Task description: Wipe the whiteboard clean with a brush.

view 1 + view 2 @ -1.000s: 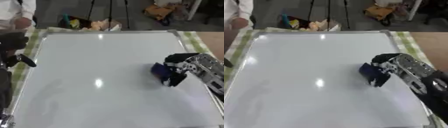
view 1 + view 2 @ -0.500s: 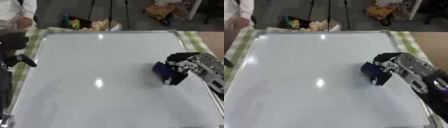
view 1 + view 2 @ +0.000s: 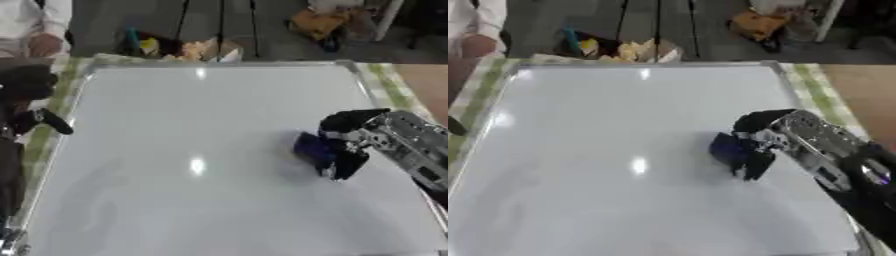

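A large whiteboard [image 3: 192,120] with a silver frame covers the table; its surface looks white, with faint smears at the lower left. My right hand [image 3: 350,137] comes in from the right and is shut on a dark blue brush [image 3: 311,147], which rests on the board right of centre. My left hand [image 3: 31,107] sits at the left edge, over the board's frame, dark and partly cut off; its fingers are not clear.
A green checked cloth [image 3: 394,90] shows under the board at both sides. Beyond the far edge are tripod legs, bags and coloured clutter [image 3: 179,47] on the floor. A person in white [image 3: 31,25] stands at the far left corner.
My right hand with the brush has slid a little toward the left across the board. The left hand has stayed where it was.
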Controlling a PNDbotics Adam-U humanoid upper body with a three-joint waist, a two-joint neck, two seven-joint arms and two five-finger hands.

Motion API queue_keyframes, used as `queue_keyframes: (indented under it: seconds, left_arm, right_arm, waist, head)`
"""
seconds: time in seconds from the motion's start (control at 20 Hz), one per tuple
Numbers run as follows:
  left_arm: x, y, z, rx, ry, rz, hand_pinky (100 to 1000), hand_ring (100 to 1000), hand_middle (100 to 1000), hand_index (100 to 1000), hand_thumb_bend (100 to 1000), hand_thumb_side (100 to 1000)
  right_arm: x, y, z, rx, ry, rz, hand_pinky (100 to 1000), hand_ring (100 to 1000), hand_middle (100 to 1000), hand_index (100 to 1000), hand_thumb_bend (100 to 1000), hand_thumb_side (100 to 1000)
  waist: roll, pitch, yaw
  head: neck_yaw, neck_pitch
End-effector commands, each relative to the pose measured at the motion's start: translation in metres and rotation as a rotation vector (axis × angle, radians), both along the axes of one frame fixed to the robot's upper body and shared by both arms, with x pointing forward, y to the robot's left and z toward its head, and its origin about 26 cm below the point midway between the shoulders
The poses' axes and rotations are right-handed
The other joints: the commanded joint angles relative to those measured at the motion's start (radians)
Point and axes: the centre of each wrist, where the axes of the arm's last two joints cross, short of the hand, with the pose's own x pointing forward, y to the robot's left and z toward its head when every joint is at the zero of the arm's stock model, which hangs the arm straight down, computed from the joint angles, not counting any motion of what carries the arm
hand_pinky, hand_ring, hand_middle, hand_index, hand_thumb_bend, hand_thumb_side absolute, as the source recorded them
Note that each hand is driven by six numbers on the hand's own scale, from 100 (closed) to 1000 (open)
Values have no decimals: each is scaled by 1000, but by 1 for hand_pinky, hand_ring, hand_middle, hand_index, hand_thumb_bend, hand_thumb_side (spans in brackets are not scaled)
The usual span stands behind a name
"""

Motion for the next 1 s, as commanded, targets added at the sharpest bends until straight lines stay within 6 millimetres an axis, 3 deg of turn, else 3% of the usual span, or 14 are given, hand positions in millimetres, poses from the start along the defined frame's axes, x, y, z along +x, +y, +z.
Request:
queue_keyframes:
  seconds: [0.05, 0.45, 1.0]
  left_arm:
    - [-3, -2, 7, 8, -30, -15, 422, 800, 753, 688, 100, 965]
    - [-3, -3, 8, 7, -34, -20, 422, 799, 753, 688, 100, 964]
    - [-3, -2, 7, 7, -29, -17, 422, 800, 753, 688, 100, 964]
  right_arm:
    - [-3, -4, 1, -43, 15, 32, 358, 546, 248, 199, 100, 384]
    - [-4, -14, -20, -139, 87, 70, 366, 552, 257, 204, 100, 381]
    - [5, -18, -11, -135, 38, 13, 351, 545, 251, 202, 100, 376]
  waist:
    - [-2, -22, 0]
    - [-6, -24, 1]
    - [-5, -29, 1]
  head:
    - [-1, 2]
    - [-4, 0]
    - [-7, -3]
